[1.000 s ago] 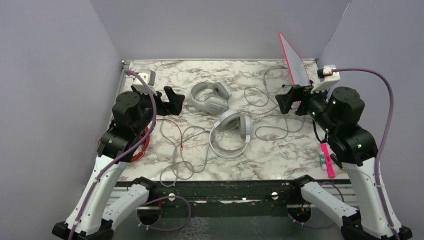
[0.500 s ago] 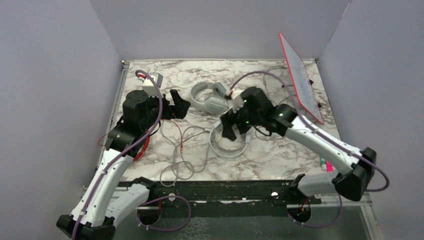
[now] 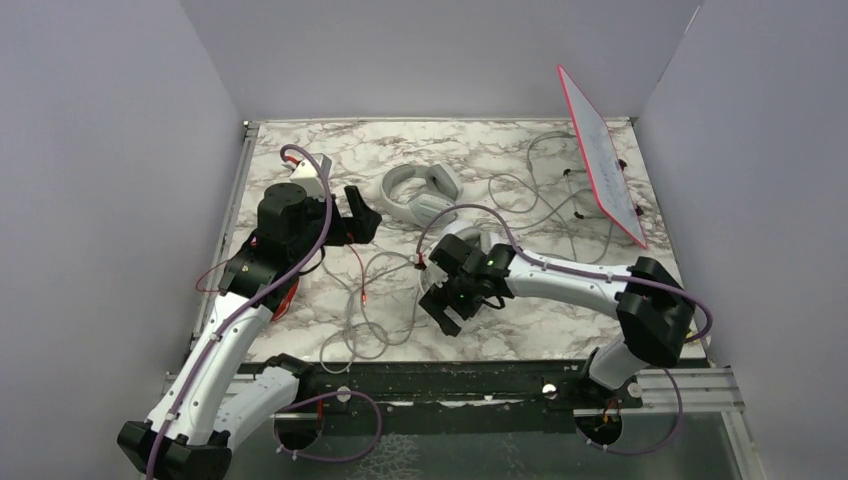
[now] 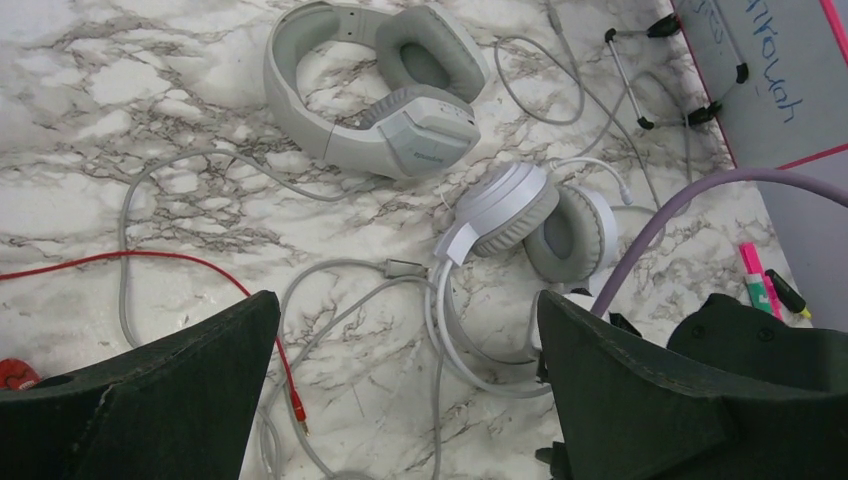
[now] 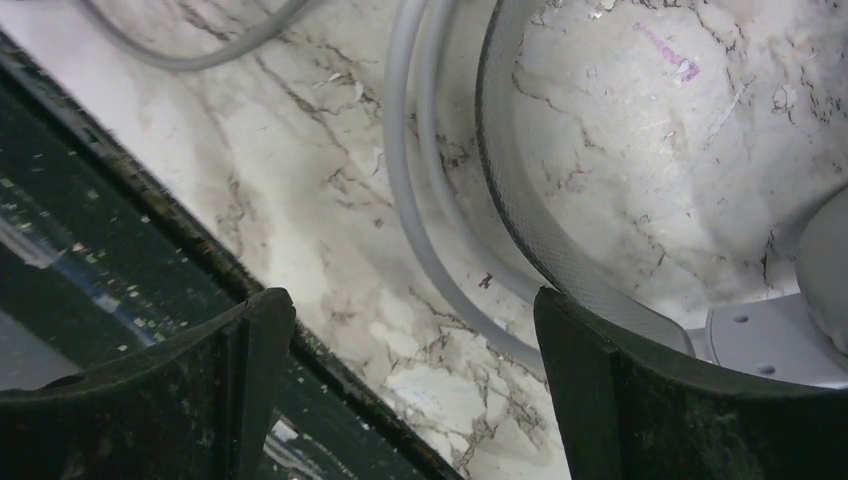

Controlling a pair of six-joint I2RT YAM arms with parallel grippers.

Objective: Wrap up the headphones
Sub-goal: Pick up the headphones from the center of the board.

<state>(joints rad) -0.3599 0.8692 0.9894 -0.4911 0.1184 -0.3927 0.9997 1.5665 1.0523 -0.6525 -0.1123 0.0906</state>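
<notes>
The light grey headphones [image 3: 420, 195] [image 4: 380, 100] lie at the back centre. In front of them lie the white-silver headphones [image 3: 478, 243] [image 4: 520, 215], with thin grey cable [image 4: 330, 300] looped to the left. My right gripper [image 3: 452, 308] [image 5: 410, 300] hangs open low over their headband [image 5: 540, 230], which passes along its right finger. My left gripper [image 3: 365, 212] [image 4: 405, 296] is open and empty, above the cables to the left of both headsets. The red-and-black headphones [image 3: 284, 298] are mostly hidden under my left arm. Their red cable [image 4: 150, 258] ends in a plug [image 4: 297, 400].
A pink-framed whiteboard [image 3: 600, 150] [image 4: 780, 80] leans at the back right, with more grey cable [image 3: 540, 200] in front of it. Markers [image 4: 760, 285] lie at the right. The table's dark front edge [image 5: 120, 200] runs close beside my right gripper.
My right arm has swung from the back right across to the left and down over the white-silver headset's band. The left gripper has shifted slightly right and down.
</notes>
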